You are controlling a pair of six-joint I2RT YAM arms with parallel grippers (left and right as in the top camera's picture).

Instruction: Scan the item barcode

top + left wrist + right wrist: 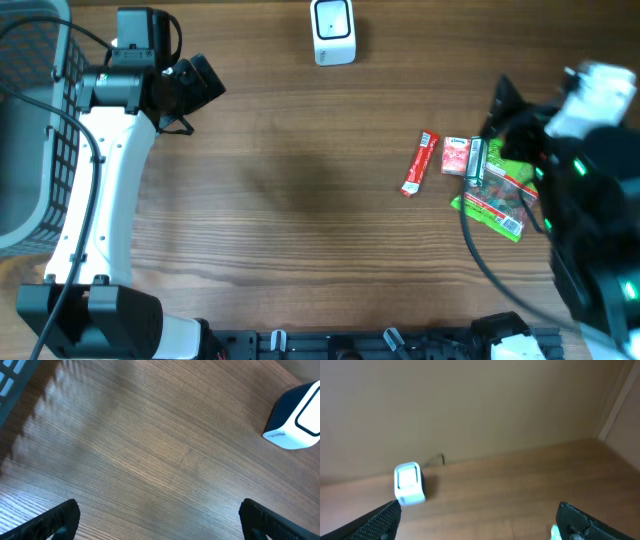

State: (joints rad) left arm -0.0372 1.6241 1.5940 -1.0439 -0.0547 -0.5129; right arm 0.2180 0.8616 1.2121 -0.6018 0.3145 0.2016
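A wooden bench (280, 200) seen from above, with a robot arm at each side. Closest to the near edge, towards the bench's right side, lies a small cluster of snack packets: a green packet (497, 200), partly hidden by the right arm, then a red and white sachet (457, 156) just left of it, and a red stick packet (420, 163) at the cluster's left. The stick's long axis runs roughly from near edge to far edge, slightly tilted. Which packet is meant for scanning cannot be told. The right pincer (479, 510) hangs above the far side of this cluster, spread wide and holding nothing, aimed across the bench rather than down; the packets lie beneath and nearward of it, out of its own camera's sight. The left pincer (159, 510), also wide and empty, hovers near the far left corner beside a grey basket (40, 150), well apart from the packets, so the right arm is clearly the nearer one. Farthest away, at the middle of the far edge, stands the white scanner (333, 30), ahead and to the left of the right pincer.
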